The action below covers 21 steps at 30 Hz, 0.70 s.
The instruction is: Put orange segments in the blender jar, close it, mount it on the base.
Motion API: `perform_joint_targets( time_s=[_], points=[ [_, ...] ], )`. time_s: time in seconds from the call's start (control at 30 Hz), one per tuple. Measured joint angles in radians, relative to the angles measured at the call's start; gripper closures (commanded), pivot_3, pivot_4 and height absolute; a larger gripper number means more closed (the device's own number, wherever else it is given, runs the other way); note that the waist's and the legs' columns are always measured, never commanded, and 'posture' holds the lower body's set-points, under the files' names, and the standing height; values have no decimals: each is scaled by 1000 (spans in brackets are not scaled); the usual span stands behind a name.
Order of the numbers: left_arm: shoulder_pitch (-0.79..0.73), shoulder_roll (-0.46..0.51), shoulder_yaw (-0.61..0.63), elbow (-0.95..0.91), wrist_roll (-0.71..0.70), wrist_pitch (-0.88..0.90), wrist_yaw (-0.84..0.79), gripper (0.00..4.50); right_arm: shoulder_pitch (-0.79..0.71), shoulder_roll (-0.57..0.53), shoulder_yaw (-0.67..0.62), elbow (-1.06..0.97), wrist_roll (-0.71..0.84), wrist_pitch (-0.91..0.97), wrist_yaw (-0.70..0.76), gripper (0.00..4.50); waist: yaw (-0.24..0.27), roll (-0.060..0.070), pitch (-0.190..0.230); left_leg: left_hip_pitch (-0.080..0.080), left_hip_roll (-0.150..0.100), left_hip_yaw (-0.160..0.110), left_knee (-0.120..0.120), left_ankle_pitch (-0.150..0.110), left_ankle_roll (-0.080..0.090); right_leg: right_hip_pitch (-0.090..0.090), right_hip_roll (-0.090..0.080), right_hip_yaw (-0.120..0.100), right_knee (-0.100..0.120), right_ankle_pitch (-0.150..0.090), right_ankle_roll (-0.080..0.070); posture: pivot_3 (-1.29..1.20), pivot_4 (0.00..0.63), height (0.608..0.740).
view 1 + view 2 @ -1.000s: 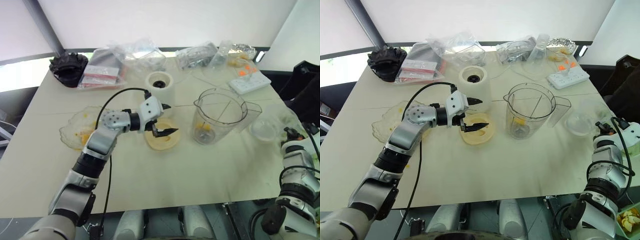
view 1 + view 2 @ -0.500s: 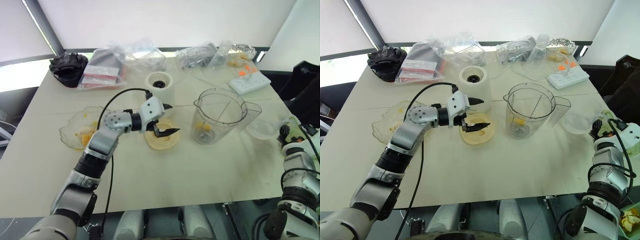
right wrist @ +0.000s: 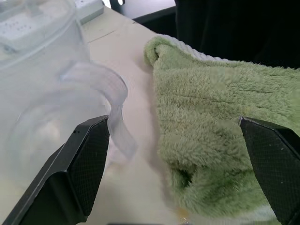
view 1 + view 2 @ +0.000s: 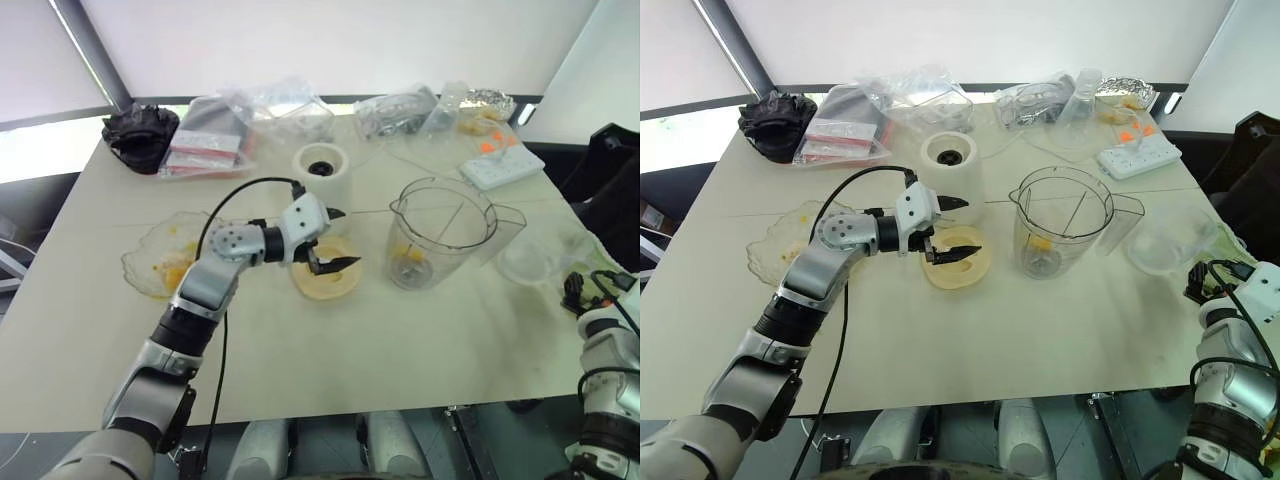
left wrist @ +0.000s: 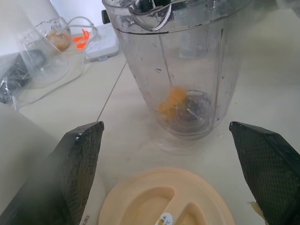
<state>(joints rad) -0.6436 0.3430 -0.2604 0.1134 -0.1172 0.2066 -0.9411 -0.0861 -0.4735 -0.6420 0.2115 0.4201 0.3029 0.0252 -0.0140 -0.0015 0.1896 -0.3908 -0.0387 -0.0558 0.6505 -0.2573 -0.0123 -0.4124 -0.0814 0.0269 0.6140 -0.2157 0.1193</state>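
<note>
On the cream tabletop (image 4: 400, 350), the blender jar (image 4: 441, 232) stands upright and uncovered near the middle, its handle toward the right edge, with a few orange segments (image 5: 172, 99) lying at its bottom by the dark blade. Just to its left lies the flat cream-yellow lid (image 4: 325, 282), and behind the lid stands the base (image 4: 322, 172), its dark socket facing up. The left tool (image 4: 331, 240) hovers over the lid with its fingers spread wide and empty, pointing toward the jar. Farther left sits a crinkled glass bowl (image 4: 162, 262) holding more orange pieces. At the tabletop's right edge, the right tool (image 3: 178, 183) is also wide open and holds nothing; a green fluffy towel (image 3: 220, 126) lies in front of it, beside a clear plastic container (image 4: 1167, 240). A white power strip (image 4: 498, 165) lies near the far right corner.
</note>
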Motion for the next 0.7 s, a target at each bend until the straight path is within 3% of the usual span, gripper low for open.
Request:
perform_joint_targets(
  time_s=[0.3,0.57,0.67,0.7],
  points=[
    [-93,34,-1,161,20,-76,-65,0,215,-29,-38,-430,105,267,38,50,0,0,0,0,0,-1,1,0,0,0,0,0,-1,-2,-3,0,150,740],
    [-239,104,-76,477,96,-280,-289,0,483,-211,-146,-811,314,550,238,50,5,-2,1,-1,1,-2,1,0,0,1,0,-1,-2,-3,-2,0,150,740],
    [-298,79,-83,632,115,-373,-350,812,542,-246,-202,-917,388,579,321,0,7,-4,2,-2,2,-2,2,0,0,1,0,-1,-2,-4,-1,0,150,740],
    [-314,71,-83,670,120,-393,-362,1277,543,-253,-216,-941,411,584,332,0,7,-5,2,-2,2,-2,2,0,0,1,-1,-1,-3,-4,-1,0,150,740]
  ],
)
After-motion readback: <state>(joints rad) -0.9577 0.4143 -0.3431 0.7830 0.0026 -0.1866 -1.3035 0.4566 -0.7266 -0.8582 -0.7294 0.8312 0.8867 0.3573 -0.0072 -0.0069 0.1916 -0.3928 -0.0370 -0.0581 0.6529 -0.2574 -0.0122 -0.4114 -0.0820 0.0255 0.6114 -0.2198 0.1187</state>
